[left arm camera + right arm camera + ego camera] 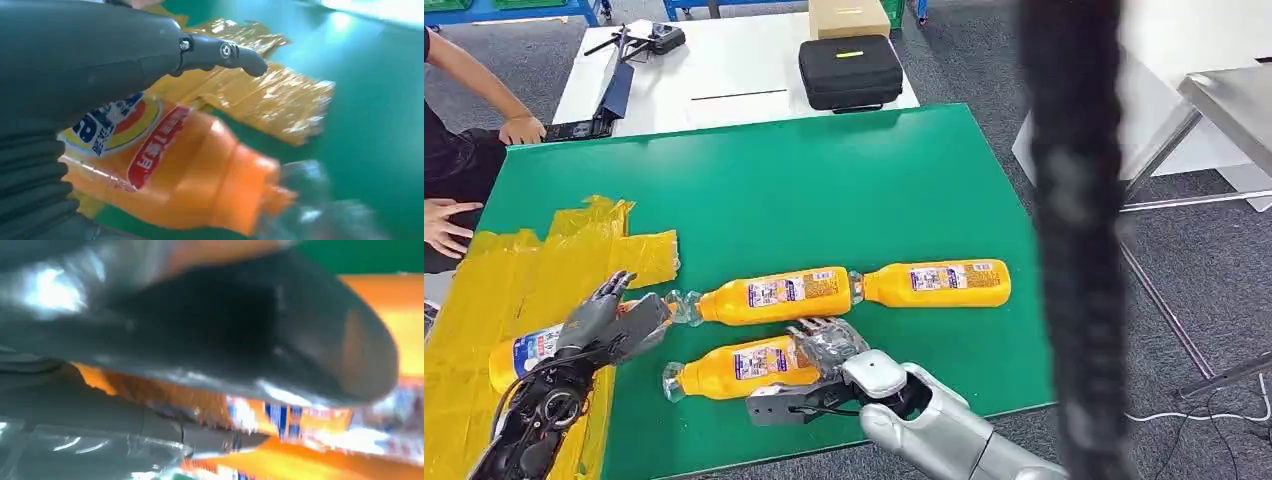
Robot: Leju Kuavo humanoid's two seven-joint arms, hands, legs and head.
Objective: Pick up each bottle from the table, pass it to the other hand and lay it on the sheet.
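Note:
Several orange bottles with clear caps lie on the green table. One bottle lies on the yellow sheet under my left hand, whose fingers are spread and whose thumb stands clear of it. The nearest bottle lies close to the front edge. My right hand wraps its base end, fingers curled over the top and thumb along the near side. Two more bottles lie end to end behind it.
A person's hands rest at the table's left edge beside the sheet. Behind the green table stands a white table with a black case and a cardboard box. A dark blurred cable hangs close to the camera at right.

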